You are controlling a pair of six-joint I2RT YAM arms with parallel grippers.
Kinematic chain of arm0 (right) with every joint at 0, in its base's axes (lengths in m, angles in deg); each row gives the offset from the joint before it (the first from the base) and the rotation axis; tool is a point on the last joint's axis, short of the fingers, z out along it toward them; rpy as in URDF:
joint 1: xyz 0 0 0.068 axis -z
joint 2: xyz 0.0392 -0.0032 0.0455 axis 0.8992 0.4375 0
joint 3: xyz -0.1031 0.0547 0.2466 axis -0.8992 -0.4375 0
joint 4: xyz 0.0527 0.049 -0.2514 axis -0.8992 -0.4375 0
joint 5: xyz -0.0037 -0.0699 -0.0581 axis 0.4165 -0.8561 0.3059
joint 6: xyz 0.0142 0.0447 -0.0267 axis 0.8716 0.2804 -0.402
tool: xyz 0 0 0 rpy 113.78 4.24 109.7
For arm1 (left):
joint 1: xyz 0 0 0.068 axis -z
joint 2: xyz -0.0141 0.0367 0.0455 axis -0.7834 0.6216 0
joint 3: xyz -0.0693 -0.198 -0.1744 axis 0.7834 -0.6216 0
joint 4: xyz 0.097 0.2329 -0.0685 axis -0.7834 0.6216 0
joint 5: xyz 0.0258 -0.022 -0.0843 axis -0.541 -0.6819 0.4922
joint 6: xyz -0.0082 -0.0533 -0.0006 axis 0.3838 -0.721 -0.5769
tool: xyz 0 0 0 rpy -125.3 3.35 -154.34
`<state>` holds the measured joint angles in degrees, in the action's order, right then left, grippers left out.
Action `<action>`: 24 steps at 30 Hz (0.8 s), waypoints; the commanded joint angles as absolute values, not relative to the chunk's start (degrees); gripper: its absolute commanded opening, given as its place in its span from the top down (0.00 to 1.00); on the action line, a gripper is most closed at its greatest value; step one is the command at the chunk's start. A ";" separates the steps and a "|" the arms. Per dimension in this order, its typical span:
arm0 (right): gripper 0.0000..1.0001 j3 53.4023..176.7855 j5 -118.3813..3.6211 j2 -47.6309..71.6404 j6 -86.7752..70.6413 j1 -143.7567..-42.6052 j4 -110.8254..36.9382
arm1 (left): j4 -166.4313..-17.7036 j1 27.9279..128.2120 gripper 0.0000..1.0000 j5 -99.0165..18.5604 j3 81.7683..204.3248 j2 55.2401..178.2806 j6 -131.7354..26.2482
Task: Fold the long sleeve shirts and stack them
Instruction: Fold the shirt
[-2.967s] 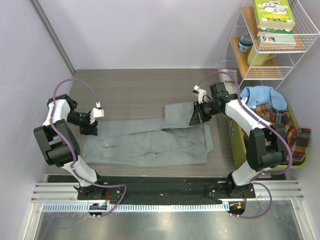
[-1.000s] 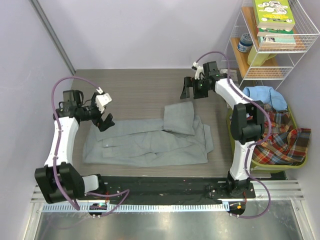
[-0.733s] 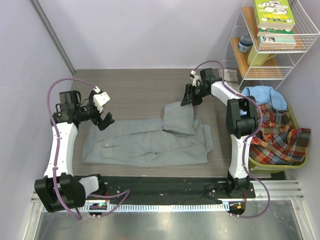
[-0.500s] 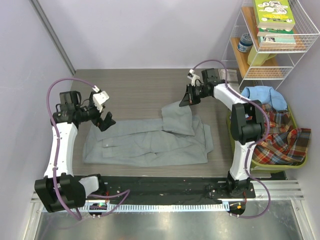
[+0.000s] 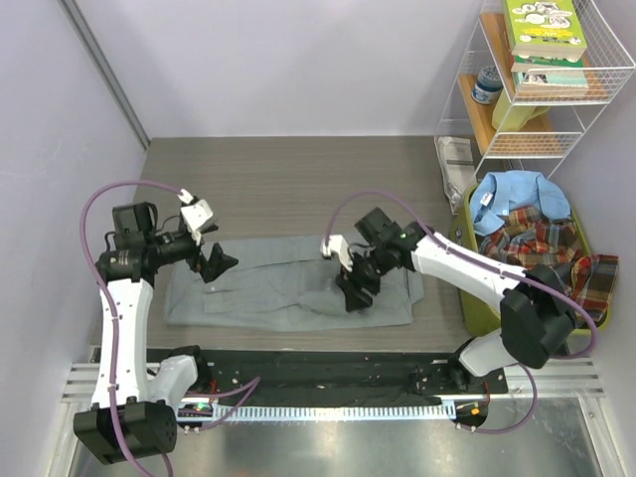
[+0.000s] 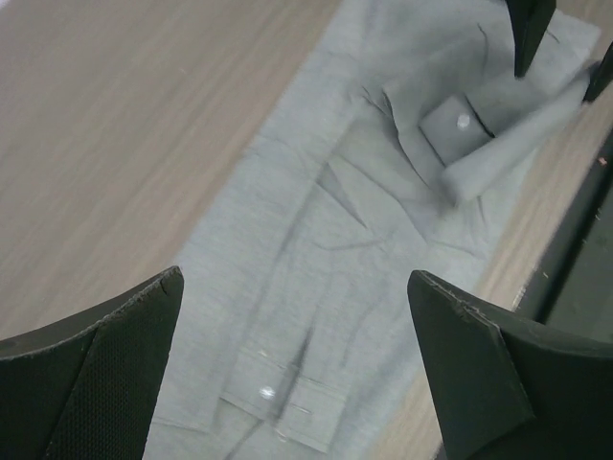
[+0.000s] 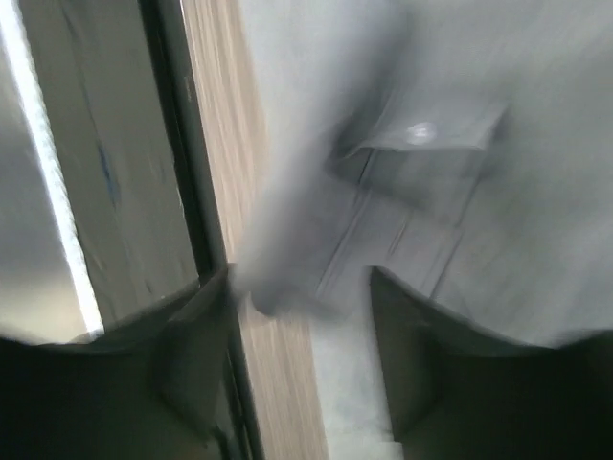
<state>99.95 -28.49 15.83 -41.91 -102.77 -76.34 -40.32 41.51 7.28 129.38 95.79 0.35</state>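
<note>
Top view: the grey shirt (image 5: pixel 288 293) lies flat as a long band across the near half of the table (image 5: pixel 278 179). Its near hem runs just beside the table's front edge and the black rail (image 5: pixel 298 366). Beyond the shirt's far edge the wood is bare up to the back wall. My left gripper (image 5: pixel 219 264) hangs over the shirt's left end, jaws wide apart and holding nothing. My right gripper (image 5: pixel 354 290) is low over the shirt's right-middle part, jaws apart. Right of the shirt, off the table edge, a green bin (image 5: pixel 473 298) holds a light blue shirt (image 5: pixel 517 194) and a plaid shirt (image 5: pixel 547 243).

Left wrist view: my two dark fingers (image 6: pixel 96 374) frame the grey shirt below, with a wide gap between them. A buttoned cuff (image 6: pixel 273 398) lies near the shirt's end. Farther along, a loose fold of sleeve (image 6: pixel 508 153) rests on the shirt beside a second button. The tips of my right gripper show above that fold. Bare wood fills the left side; the black rail runs along the right.

Right wrist view, blurred: my fingers (image 7: pixel 436 369) stand apart. A soft ridge of grey cloth (image 7: pixel 287 259) lies between them; I cannot tell whether it touches them. A buttoned cuff sits farther in on the shirt. A narrow strip of wood separates the shirt's hem from the rail.
</note>
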 commanded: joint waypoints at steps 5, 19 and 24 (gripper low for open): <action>0.19 93.59 -39.09 2.91 -50.84 -103.43 -79.94 | -35.72 46.45 0.00 7.86 119.67 91.28 14.90; 0.46 99.58 -11.41 21.01 -20.36 -82.01 -72.30 | -49.53 81.96 0.15 -3.84 122.79 109.36 14.56; 0.57 98.26 -10.70 23.82 -11.46 -77.86 -64.66 | -55.15 92.51 0.25 -9.45 128.96 122.09 13.76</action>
<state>98.18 -16.31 23.26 -21.60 -79.21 -72.14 -48.40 86.88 -5.27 123.21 115.81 13.07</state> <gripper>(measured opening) 0.464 0.781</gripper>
